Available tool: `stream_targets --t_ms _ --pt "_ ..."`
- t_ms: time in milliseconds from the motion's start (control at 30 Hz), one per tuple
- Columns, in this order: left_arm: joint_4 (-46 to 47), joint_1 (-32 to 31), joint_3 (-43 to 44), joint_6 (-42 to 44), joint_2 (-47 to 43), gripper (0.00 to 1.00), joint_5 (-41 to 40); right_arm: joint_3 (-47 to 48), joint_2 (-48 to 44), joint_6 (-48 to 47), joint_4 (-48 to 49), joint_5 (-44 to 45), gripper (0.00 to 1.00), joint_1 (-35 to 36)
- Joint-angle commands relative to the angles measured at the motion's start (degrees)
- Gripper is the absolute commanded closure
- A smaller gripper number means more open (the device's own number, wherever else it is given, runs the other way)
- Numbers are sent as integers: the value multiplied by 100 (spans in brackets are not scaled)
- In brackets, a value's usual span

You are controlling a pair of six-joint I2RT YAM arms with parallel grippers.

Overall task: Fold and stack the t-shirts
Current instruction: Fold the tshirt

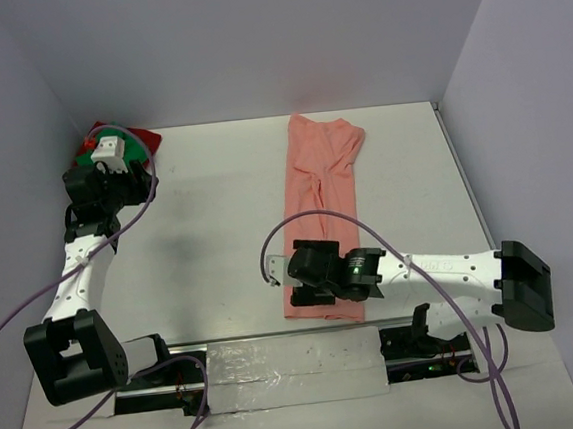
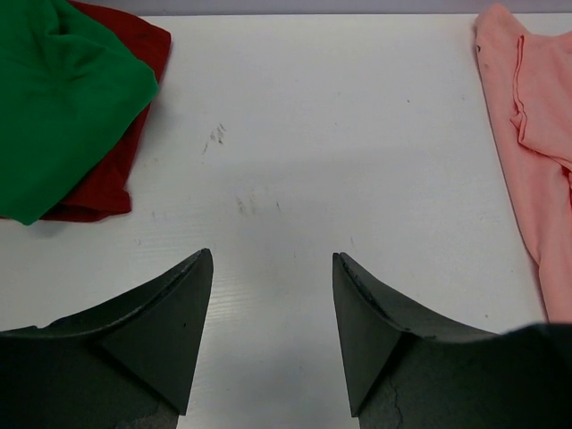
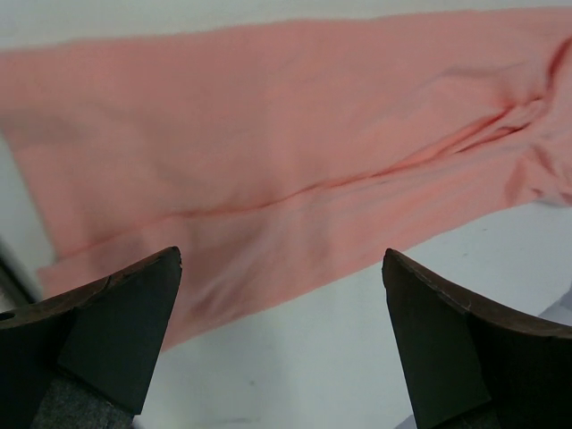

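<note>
Your left wrist view shows the green t-shirt (image 2: 63, 98) lying on the dark red t-shirt (image 2: 125, 156) at the far left corner. From above, the left arm (image 1: 85, 257) hides most of both. The salmon-pink t-shirt (image 1: 324, 201) lies as a long folded strip right of centre on the white table (image 1: 215, 201), with pale walls (image 1: 251, 37) around. Your left gripper (image 2: 273, 259) has its jaws parted and empty. Your right gripper (image 3: 281, 255) has its jaws spread wide above the pink strip, gripping nothing.
</note>
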Motion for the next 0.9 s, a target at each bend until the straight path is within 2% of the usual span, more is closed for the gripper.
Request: stream_targets --t_ms 0,100,267,567,867 --pt "104 17 171 48 15 36 177 120 172 245 -1106 -688 0 112" --pt "34 25 215 66 23 36 151 217 514 315 -1439 -1163 0 191" --pt "16 17 232 92 67 36 168 375 761 350 -1379 -2112 0 253" --pt "16 25 259 101 103 36 221 893 1113 333 -1686 -3203 0 253" --pt "16 25 241 145 129 36 256 719 1341 544 -1582 -2361 0 279"
